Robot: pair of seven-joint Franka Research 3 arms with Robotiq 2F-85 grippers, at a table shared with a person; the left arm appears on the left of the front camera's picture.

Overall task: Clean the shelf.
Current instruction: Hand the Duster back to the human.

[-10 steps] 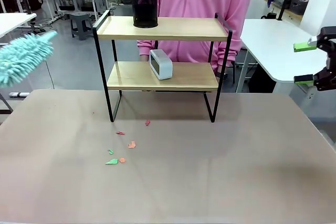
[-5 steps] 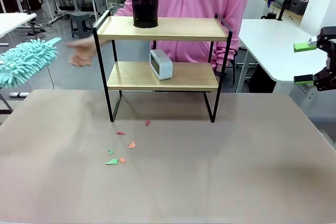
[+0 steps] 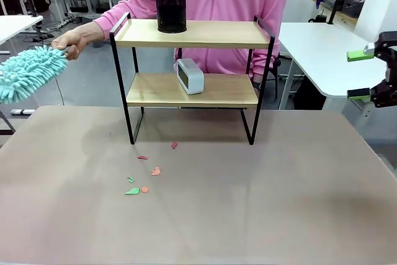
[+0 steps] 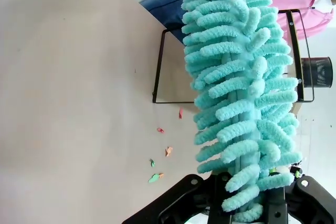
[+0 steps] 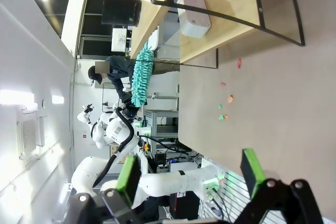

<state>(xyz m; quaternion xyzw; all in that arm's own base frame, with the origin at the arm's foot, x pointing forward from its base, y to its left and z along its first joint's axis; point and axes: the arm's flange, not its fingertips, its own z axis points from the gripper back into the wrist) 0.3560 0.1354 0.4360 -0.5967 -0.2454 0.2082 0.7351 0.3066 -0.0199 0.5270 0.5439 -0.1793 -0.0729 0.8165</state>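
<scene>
The shelf [image 3: 192, 90] stands at the far middle of the table, with a black mesh cup [image 3: 170, 8] on its top board and a small white box [image 3: 190, 76] on the lower one. A fluffy teal duster [image 3: 28, 72] hangs at the left, and the person's hand [image 3: 75, 40] touches its far tip. In the left wrist view my left gripper [image 4: 247, 203] is shut on the base of the duster [image 4: 236, 87], with the shelf [image 4: 160, 66] behind it. My right gripper [image 3: 372, 76] hovers open at the right edge, its green pads [image 5: 127, 174] wide apart.
Small coloured paper scraps [image 3: 144, 178] lie on the brown table [image 3: 260, 203] in front of the shelf's left leg. A white side table [image 3: 322, 48] stands behind my right gripper. The person in pink stands just behind the shelf.
The person's arm swung out from behind the shelf and the hand now meets the duster's tip. The duster dipped slightly. My right gripper has stayed still.
</scene>
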